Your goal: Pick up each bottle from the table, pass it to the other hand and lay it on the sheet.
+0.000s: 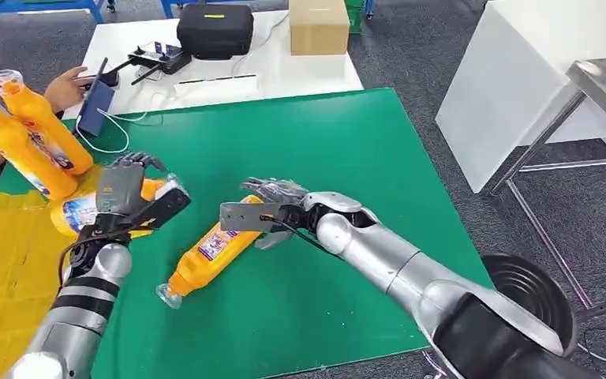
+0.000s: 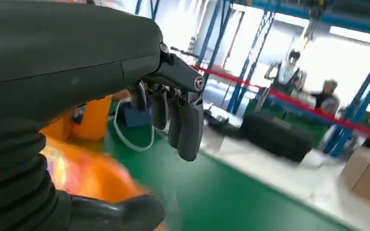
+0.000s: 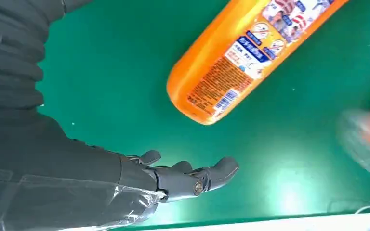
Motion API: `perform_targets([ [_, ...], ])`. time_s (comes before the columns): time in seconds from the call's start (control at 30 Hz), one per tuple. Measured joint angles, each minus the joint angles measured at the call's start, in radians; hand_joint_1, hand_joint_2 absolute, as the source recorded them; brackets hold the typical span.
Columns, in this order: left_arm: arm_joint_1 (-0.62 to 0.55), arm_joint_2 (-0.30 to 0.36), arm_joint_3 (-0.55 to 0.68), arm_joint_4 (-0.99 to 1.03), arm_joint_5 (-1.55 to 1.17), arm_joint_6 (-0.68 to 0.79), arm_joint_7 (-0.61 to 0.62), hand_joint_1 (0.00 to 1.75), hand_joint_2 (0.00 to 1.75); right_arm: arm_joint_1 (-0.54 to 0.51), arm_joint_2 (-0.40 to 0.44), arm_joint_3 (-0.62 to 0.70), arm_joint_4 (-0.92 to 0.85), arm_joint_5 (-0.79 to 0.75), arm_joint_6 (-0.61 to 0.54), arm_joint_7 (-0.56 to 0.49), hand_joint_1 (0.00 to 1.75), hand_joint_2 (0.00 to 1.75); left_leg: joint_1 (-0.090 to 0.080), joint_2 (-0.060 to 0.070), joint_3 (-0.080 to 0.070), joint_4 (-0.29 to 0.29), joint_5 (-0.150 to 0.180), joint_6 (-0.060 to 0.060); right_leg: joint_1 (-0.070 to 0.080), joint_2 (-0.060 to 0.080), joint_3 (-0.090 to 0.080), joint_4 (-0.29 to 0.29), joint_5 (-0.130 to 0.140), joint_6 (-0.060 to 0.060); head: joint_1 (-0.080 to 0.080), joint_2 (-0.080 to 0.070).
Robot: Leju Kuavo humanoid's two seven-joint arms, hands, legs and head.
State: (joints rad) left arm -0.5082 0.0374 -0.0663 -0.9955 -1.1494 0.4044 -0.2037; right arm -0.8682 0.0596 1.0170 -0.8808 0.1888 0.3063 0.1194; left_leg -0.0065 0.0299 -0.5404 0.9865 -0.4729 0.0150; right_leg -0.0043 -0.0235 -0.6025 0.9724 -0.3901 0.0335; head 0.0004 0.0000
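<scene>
Orange bottles set the scene from the head view: one bottle (image 1: 209, 257) lies on its side on the green mat (image 1: 363, 158), cap end toward the robot, with the right hand (image 1: 272, 207) hovering over its base end, fingers spread and holding nothing; the left hand (image 1: 126, 197) sits over a second lying bottle (image 1: 79, 209) at the edge of the yellow sheet (image 1: 8, 268), and whether it grips that bottle I cannot tell from here; two more bottles (image 1: 28, 130) stand upright at the far left, beside a person's hand (image 1: 67, 85). From the left wrist view, the left hand's fingers (image 2: 183, 120) hang curled downward with a blurred orange mass beneath the palm (likely the bottle, though contact is not clear). From the right wrist view, the right hand's fingers (image 3: 192, 175) are extended and apart over bare mat, the bottle's base just beside them and untouched. To do the pick well, I judge the right hand should come down across the bottle's body, near the label, wrapping around its width so it cannot roll away. As for containers, a black case (image 1: 215, 30) and a cardboard box (image 1: 319, 25) sit shut on the white table (image 1: 300, 71); their contents are hidden.
</scene>
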Motion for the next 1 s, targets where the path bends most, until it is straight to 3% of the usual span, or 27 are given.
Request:
perform_targets([
  [0.3, -0.057, 0.023, -0.028, 0.163, 0.026, -0.112, 0.006, 1.75, 1.75, 0.0, -0.017, 0.006, -0.001, 0.0, 0.007, 0.011, 0.0, 1.75, 0.0, 0.0, 0.0, 0.0, 0.0, 0.0, 0.0, 0.0, 0.0, 0.0, 0.0, 0.0, 0.0, 0.0],
  [0.33, -0.066, 0.027, -0.034, 0.18, 0.017, -0.129, 0.021, 0.4, 1.75, 0.0, -0.019, 0.006, -0.001, 0.0, 0.007, 0.012, 0.0, 1.75, 0.0, 0.0, 0.0, 0.0, 0.0, 0.0, 0.0, 0.0, 0.0, 0.0, 0.0, 0.0, 0.0, 0.0],
  [0.37, -0.075, 0.03, -0.042, 0.2, 0.008, -0.145, 0.034, 0.03, 1.75, 0.0, -0.02, 0.006, -0.001, 0.0, 0.007, 0.012, 0.0, 1.75, 0.0, 0.0, -0.001, 0.0, 0.0, 0.0, 0.0, 0.0, 0.0, 0.0, 0.0, 0.0, 0.0, 0.0],
  [0.53, -0.099, 0.035, -0.05, 0.256, 0.045, -0.102, 0.037, 0.0, 1.75, 0.0, -0.022, 0.007, -0.001, 0.004, 0.007, 0.012, 0.0, 1.75, 0.0, 0.0, 0.0, 0.0, 0.0, 0.0, 0.0, 0.0, 0.0, 0.0, 0.0, 0.0, 0.0, 0.0],
  [0.57, -0.1, 0.035, -0.05, 0.261, 0.059, -0.095, 0.028, 0.0, 0.0, 0.0, -0.022, 0.007, -0.001, 0.007, 0.007, 0.012, 0.0, 1.75, 0.0, 0.0, -0.001, 0.0, 0.0, 0.0, 0.0, 0.0, 0.0, 0.0, 0.0, 0.0, 0.0, 0.0],
  [0.67, -0.084, 0.032, -0.019, 0.244, 0.247, -0.107, -0.118, 0.0, 0.0, 0.0, -0.022, 0.007, -0.001, 0.01, 0.007, 0.011, 0.0, 1.75, 0.0, 0.0, -0.001, 0.0, 0.0, 0.0, 0.0, 0.0, 0.0, 0.0, 0.0, 0.0, 0.0, 0.0],
  [0.8, -0.029, 0.0, 0.072, 0.101, 0.614, -0.242, -0.289, 0.0, 0.0, -0.001, -0.018, 0.009, 0.0, 0.046, -0.021, 0.01, 0.0, 1.75, 0.0, 0.0, -0.001, 0.0, 0.0, 0.0, 0.0, 0.0, 0.0, 0.0, 0.0, 0.0, 0.0, 0.0],
  [1.0, 0.022, -0.052, 0.16, -0.074, 0.9, -0.416, -0.294, 0.0, 0.0, -0.023, 0.018, 0.019, 0.048, 0.141, -0.052, -0.009, 0.0, 1.75, 0.0, 0.0, -0.001, 0.0, 0.0, 0.0, 0.0, 0.0, 0.0, 0.0, 0.0, 0.0, 0.0, 0.0],
])
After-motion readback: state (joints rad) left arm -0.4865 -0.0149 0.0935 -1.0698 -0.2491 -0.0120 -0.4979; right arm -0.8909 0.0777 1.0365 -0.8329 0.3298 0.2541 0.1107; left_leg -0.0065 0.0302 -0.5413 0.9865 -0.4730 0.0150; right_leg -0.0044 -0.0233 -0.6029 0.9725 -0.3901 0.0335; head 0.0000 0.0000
